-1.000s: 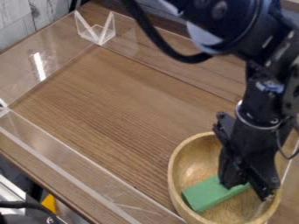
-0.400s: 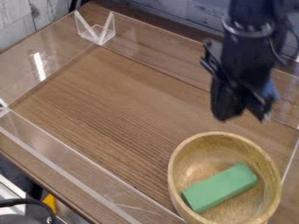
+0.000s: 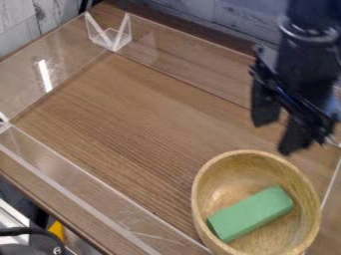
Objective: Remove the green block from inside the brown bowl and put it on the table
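Still inside bowl (image 3: 213,179); rim around block (image 3: 250,214)

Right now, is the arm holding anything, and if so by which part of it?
Nothing is held. The green block lies inside the brown bowl, and the jaws are up above it, apart from both.

Above the brown bowl (image 3: 217,170), the way down is open from the left side — on the right, the arm (image 3: 304,70) hangs over the rim. The bare table (image 3: 127,105) gives wide room — only the clear walls stand along its edges.
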Available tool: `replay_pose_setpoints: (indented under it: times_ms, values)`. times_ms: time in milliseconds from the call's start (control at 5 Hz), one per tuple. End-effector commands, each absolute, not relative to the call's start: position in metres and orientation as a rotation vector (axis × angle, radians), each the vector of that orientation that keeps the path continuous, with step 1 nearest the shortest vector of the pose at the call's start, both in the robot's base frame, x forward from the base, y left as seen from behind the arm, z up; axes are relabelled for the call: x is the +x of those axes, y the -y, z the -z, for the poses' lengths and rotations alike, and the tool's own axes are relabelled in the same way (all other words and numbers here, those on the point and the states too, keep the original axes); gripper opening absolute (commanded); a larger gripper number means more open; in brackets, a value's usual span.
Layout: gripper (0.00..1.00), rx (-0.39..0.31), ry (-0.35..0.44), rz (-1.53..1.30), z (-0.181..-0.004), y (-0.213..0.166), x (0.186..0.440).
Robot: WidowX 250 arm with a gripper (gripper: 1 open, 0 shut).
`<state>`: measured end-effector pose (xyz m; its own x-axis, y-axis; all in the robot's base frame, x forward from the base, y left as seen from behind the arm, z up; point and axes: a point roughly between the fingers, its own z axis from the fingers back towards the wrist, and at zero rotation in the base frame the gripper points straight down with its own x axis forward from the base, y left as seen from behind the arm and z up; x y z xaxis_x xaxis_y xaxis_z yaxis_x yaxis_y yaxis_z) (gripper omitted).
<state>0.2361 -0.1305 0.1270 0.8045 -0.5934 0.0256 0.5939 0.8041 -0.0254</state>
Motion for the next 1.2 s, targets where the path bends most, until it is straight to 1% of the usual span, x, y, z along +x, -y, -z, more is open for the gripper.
replay_pose_setpoints:
  times_ms: [0, 600, 1000]
  values:
    - [1.00, -0.040, 0.038, 0.661, -0.126, 0.134, 0.227]
    - [1.00, -0.033, 0.021, 0.606, -0.095, 0.120, 0.219]
    - [1.00, -0.025, 0.013, 0.616, -0.086, 0.128, 0.216]
